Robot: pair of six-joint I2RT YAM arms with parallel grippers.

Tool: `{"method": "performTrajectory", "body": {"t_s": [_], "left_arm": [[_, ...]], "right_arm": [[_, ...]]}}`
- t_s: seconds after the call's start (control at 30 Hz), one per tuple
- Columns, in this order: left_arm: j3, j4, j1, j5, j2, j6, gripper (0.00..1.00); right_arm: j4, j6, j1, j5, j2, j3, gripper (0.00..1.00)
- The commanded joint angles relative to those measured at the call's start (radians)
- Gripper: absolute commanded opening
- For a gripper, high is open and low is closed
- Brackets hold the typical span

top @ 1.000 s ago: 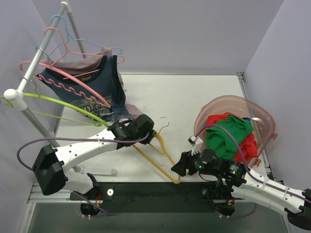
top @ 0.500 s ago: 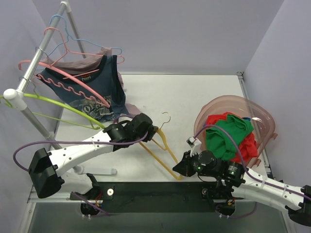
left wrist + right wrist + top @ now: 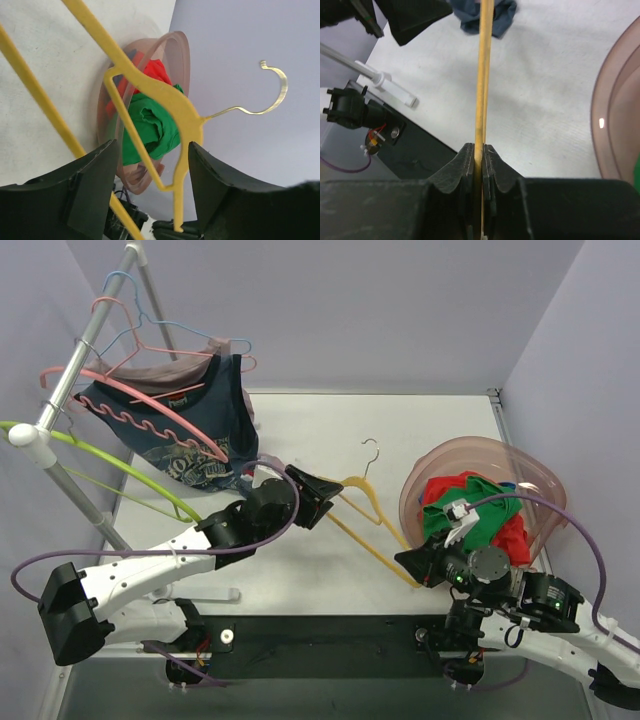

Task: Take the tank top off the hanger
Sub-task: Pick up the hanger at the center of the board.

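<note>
Yellow hanger (image 3: pixel 167 96) bare — our right gripper (image 3: pixel 481 150) pinches it, left gripper (image 3: pixel 152 150) gapes wide; next we'd likely set it down.

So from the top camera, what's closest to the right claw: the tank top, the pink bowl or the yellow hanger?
1. yellow hanger, pinched in the right claw.
2. pink bowl, just behind it, right side.
3. tank top, far off at the back left.

Left end effector (image 3: pixel 335 494) released hanger (image 3: pixel 182 112); right end effector (image 3: pixel 408 563) gripped it.
</note>
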Motion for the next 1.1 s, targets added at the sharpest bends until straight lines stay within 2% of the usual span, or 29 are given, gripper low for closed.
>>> {"method": "performTrajectory", "body": {"t_s": [0.0,0.17,0.3,0.5,0.57,0.8,1.0,1.07], "left_arm": [[0.009,0.113,-0.006,0.082,-0.014,0.248,0.70],[-0.069,0.326,-0.006,0.190,-0.031,0.381,0.73],[-0.109,0.399,-0.009,0.292,-0.063,0.545,0.75],[-0.123,0.371,-0.023,0.401,-0.107,0.832,0.86],[-0.128,0.365,-0.037,0.444,-0.117,0.895,0.97],[-0.177,0.278,-0.078,0.460,-0.225,1.142,0.97],[-0.272,0.279,-0.083,0.429,-0.428,1.223,0.97],[-0.260,0.203,-0.083,0.440,-0.454,1.251,0.97]], "right_arm": [[-0.064,-0.055,0.001,0.121,0.027,0.078,0.00],[-0.070,-0.116,0.001,0.169,0.043,0.136,0.00],[-0.119,-0.182,0.001,0.218,0.082,0.228,0.00],[-0.132,-0.311,0.001,0.263,0.156,0.369,0.00],[-0.130,-0.345,0.001,0.249,0.196,0.434,0.00],[-0.100,-0.494,0.001,0.192,0.331,0.627,0.00],[-0.038,-0.613,0.001,0.105,0.467,0.800,0.00],[-0.026,-0.648,0.004,0.059,0.530,0.854,0.00]]}}
